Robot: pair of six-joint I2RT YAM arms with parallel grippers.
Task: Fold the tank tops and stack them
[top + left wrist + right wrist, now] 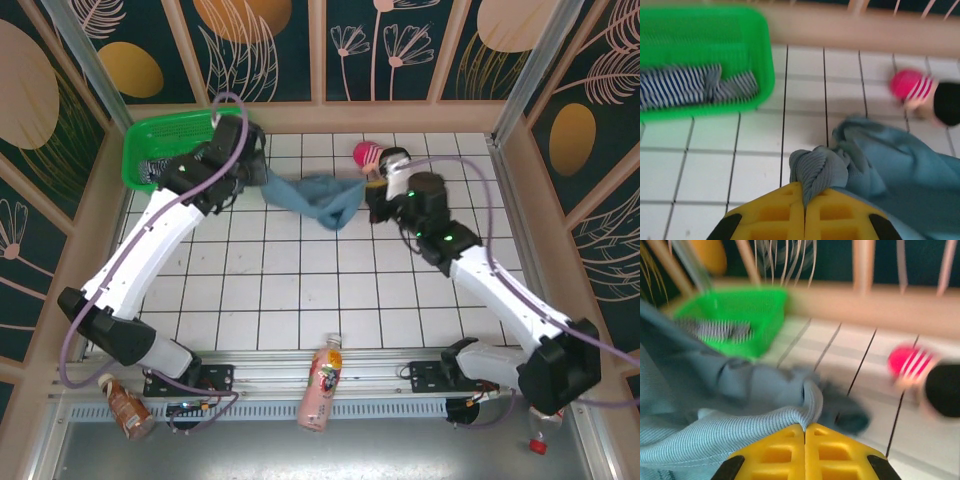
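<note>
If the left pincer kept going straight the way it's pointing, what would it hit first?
Beyond the blue-grey tank top it grips, the left pincer faces bare table tiles, then probably the wooden back wall. The green basket lies left of that line, the pink toy right.

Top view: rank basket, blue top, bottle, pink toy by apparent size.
Too close to rank: green basket and blue top; the left arm covers part of the basket.
Then bottle.
Smallest: pink toy.

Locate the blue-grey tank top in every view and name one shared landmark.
Top external: blue-grey tank top, far centre, bunched.
Left wrist: lower right.
Right wrist: left and lower centre.
Shared landmark: green basket.
</note>
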